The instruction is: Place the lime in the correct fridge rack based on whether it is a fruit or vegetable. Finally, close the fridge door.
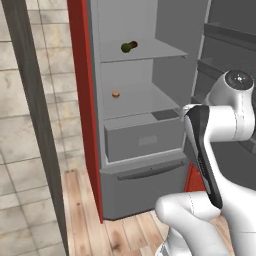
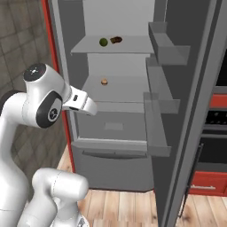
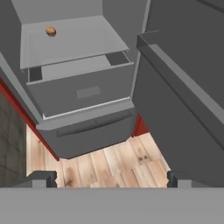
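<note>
Fridge, open: the lime (image 1: 125, 48) is recorded on the fridge rack (image 1: 155, 50), the higher of two grey shelves, just beside a dark brown lump (image 1: 133, 44); the two appear touching or nearly so in the left base view and are seen slightly apart in the right base view, lime (image 2: 103, 42) to the left of the lump (image 2: 116, 40). A small tan-orange item (image 1: 115, 94) is noted alone on the lower shelf (image 1: 150, 102), and is seen again in the hand view (image 3: 51, 31) near the shelf's back left. Beneath it a grey drawer box (image 1: 140, 137) is listed, contents hidden, and below that a bottom drawer front (image 1: 145, 185) with a horizontal handle. The fridge door (image 2: 186, 111) is swung wide, its inner bins (image 2: 157, 111) shown in the right base view; nothing can be seen in them. A red cabinet side (image 1: 82, 100) flanks the fridge on the left. The hand (image 3: 109, 177) is shown in the hand view with fingertips (image 3: 41, 177) spread wide, holding nothing, above the wooden floor (image 3: 113, 164) in front of the fridge, well below the lime's shelf.
</note>
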Robot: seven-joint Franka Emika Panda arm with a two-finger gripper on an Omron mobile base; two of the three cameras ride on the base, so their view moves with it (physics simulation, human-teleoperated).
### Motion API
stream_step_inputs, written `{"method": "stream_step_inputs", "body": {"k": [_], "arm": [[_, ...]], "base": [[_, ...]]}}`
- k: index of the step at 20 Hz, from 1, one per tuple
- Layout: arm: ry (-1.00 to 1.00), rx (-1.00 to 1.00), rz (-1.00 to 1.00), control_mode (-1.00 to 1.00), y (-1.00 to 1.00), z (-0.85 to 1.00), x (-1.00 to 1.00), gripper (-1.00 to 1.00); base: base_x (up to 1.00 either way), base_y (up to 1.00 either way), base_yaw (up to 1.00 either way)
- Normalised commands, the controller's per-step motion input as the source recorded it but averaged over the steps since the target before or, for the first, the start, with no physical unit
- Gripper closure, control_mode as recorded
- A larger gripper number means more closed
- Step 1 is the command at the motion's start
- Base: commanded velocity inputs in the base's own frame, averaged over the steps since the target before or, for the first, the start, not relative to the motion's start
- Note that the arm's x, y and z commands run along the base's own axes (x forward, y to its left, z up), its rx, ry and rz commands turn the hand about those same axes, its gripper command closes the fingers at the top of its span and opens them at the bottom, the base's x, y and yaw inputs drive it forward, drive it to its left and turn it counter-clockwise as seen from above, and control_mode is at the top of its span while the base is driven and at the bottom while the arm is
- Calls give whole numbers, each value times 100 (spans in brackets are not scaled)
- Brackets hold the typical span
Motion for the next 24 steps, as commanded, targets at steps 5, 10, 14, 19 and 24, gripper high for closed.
{"method": "stream_step_inputs", "body": {"k": [5,10,14,19,24], "arm": [[0,0,0,100,0,0,0,-100],[0,0,0,100,0,0,0,-100],[0,0,0,100,0,0,0,-100],[0,0,0,100,0,0,0,-100],[0,0,0,100,0,0,0,-100]], "base": [[-37,5,-1],[-22,12,0],[-1,2,0],[0,24,0],[0,42,0]]}}
